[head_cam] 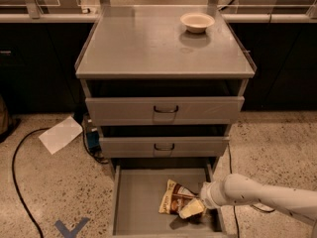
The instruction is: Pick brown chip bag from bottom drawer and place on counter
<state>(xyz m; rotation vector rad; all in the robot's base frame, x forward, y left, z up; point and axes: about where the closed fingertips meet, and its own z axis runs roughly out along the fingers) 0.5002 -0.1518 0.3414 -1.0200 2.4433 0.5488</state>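
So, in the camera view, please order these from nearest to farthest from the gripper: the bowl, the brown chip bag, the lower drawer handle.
From the gripper, low in the bottom drawer:
1. Brown chip bag, right at it.
2. Lower drawer handle, above, slightly left.
3. Bowl, far up on the counter.

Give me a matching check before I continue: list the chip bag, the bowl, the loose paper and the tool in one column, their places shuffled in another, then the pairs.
Things:
1. brown chip bag
2. bowl
3. sheet of paper
4. tool

Places:
a. on the floor, left of the cabinet
b. at the arm's end, against the bag's right side
c. lying in the open bottom drawer
d. on the counter, back right

Pairs: 1-c, 2-d, 3-a, 4-b
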